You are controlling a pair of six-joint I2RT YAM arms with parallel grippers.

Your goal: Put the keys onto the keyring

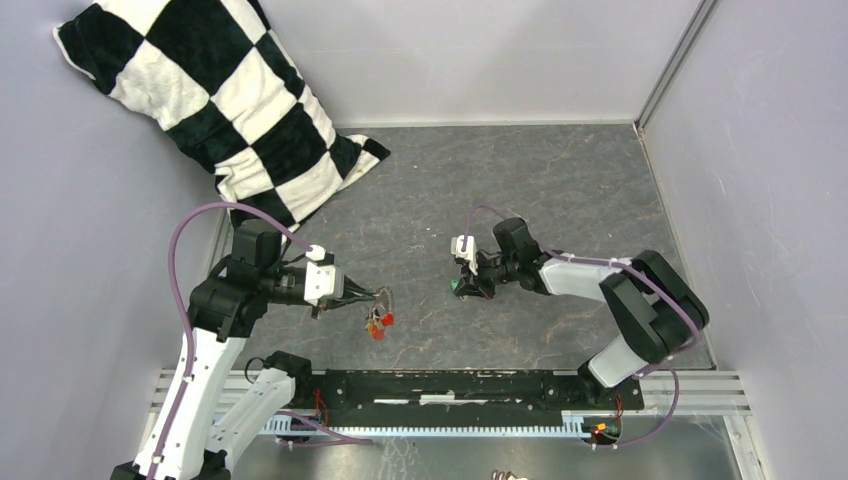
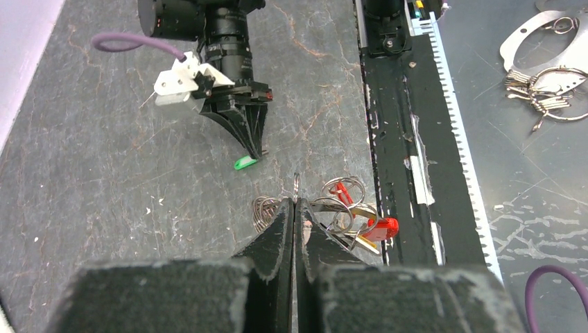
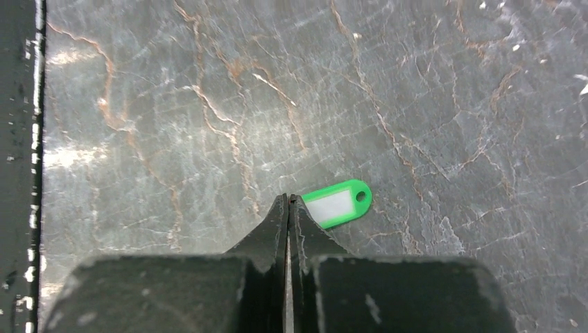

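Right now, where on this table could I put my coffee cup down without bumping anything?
The far right stretch of the table, between the pillow and the right wall, is bare. It is crowded nearer: the left hand with the keyring, the right hand by the green key.

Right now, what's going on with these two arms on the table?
Two robot arms are partway through a keyring job. The left gripper has its fingers shut on the wire of the keyring, with a red key bunched beside it. The right gripper is shut too, its tips against the green key, which lies on the table apart from the ring. Whether it actually pinches that key is unclear.
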